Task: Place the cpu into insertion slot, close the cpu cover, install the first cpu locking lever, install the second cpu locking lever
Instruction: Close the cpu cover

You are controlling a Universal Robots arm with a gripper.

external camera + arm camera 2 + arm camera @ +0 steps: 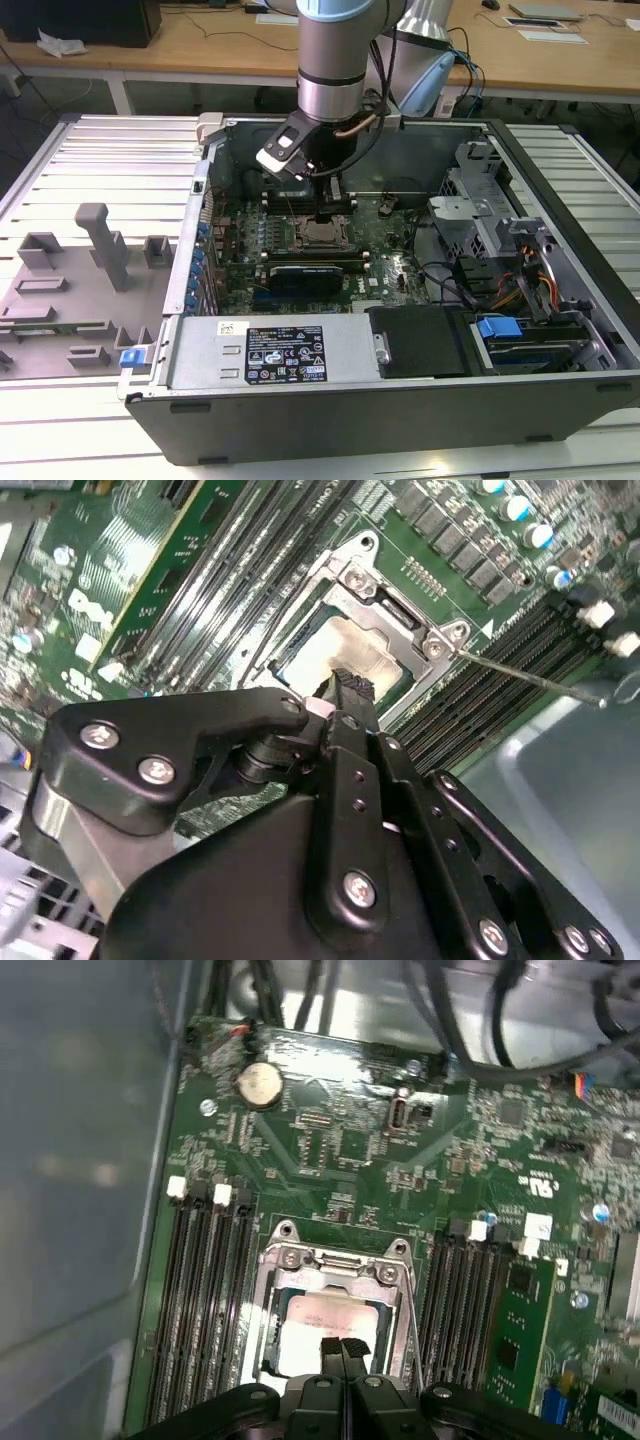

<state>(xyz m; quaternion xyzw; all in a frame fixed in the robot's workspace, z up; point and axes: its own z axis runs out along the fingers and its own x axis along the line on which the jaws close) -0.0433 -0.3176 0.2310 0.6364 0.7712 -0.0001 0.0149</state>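
Fingers pinched together on nothing, my gripper (344,1345) hovers over the cpu (315,1318), seated in the insertion slot (322,236) at twelve o'clock from the power supply (270,355), cpu cover (402,1308) seemingly down; I judge it's the locking lever (530,677) step, needing a steady push.

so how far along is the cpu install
Done: the cpu sits in the insertion slot, and the cpu cover looks to be down around it. In hand: the shut pincer is poised over the cpu's edge. Left: one thin locking lever juts out free, unlatched.
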